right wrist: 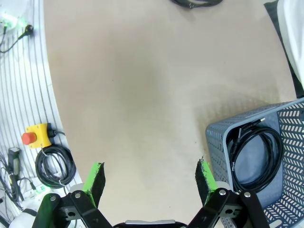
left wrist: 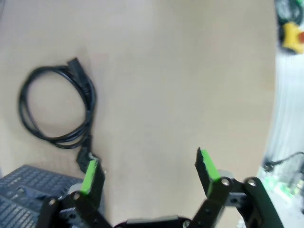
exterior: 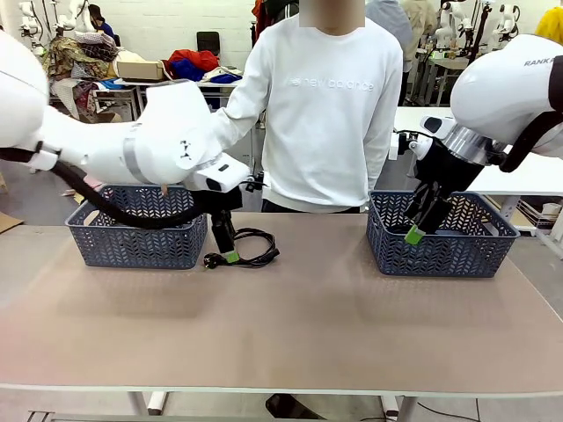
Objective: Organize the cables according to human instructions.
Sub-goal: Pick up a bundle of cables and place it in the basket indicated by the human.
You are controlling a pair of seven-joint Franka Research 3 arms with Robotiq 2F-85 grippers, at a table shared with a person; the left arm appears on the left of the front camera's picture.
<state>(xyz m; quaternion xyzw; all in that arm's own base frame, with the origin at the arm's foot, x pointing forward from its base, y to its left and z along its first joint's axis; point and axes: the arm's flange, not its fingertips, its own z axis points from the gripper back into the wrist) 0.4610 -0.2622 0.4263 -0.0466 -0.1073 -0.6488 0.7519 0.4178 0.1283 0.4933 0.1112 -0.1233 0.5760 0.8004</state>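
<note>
Two grippers, two baskets and two coiled cables can be counted on and above the tan table (exterior: 290, 325), with one person standing at the far edge.

Nearest the camera, the table surface is bare. Farther in, the left gripper (exterior: 228, 251) hangs low over the table just beside the left basket (exterior: 136, 237), its green-padded fingers spread wide with nothing between them. In the left wrist view the same left gripper (left wrist: 149, 173) is seen wide apart above the table, and one coiled black cable (left wrist: 57, 107) lies flat just off its left finger, one plug close to the basket's corner. In the front view that cable (exterior: 246, 249) rests on the table immediately right of the left gripper, between the two baskets but much closer to the left one.

The right gripper (exterior: 420, 224) is held at the near left wall of the right basket (exterior: 440, 237), also spread wide and holding nothing. In the right wrist view the right gripper (right wrist: 149, 178) stands open over bare table, and a second coiled cable (right wrist: 256, 154) is seen lying inside the right basket (right wrist: 218, 142). What the left basket holds cannot be told.

Behind the table a person in a white sweatshirt (exterior: 330, 114) stands; "new balance" is printed across the chest. Part of a name, "RANKA", can be read on the right arm (exterior: 510, 97).
</note>
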